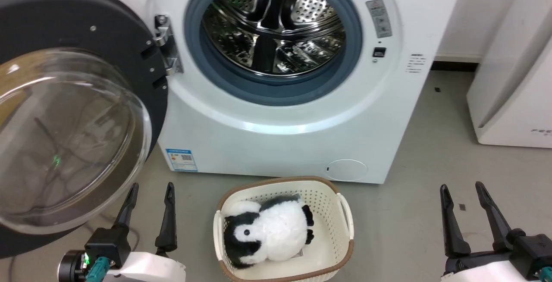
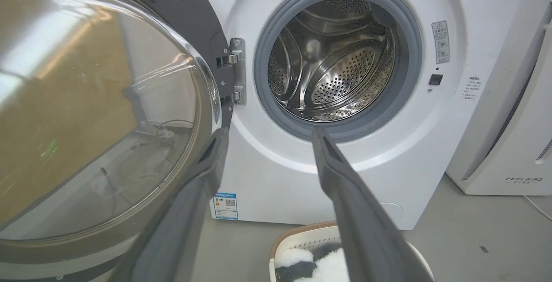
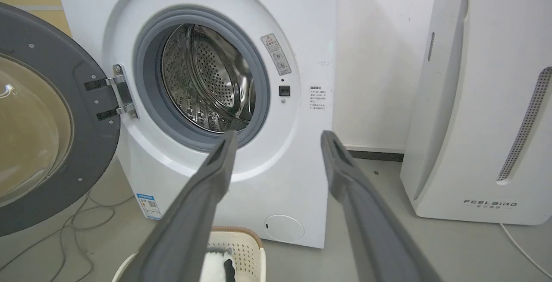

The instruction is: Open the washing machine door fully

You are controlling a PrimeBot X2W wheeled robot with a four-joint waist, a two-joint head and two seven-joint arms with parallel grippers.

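The white washing machine (image 1: pixel 284 139) fills the upper middle of the head view, its steel drum (image 1: pixel 274 27) bare inside the grey gasket. The round black washing machine door (image 1: pixel 108 19) is swung wide to the left on its metal hinge (image 1: pixel 166 45), its glass bowl (image 1: pixel 64 139) bulging toward me. My left gripper (image 1: pixel 151 189) stands open at the lower left, just below the door's lower rim, holding nothing. My right gripper (image 1: pixel 465 189) stands open at the lower right, well clear of the machine. In the left wrist view the door (image 2: pixel 189 10) sits left of the open left gripper (image 2: pixel 269 132).
A cream basket (image 1: pixel 345 217) holding a black-and-white plush penguin (image 1: pixel 267 230) sits on the grey floor in front of the machine, between my arms. A white appliance marked FEELBIRD (image 3: pixel 483 101) stands to the right. Cables (image 3: pixel 82 226) lie on the floor under the door.
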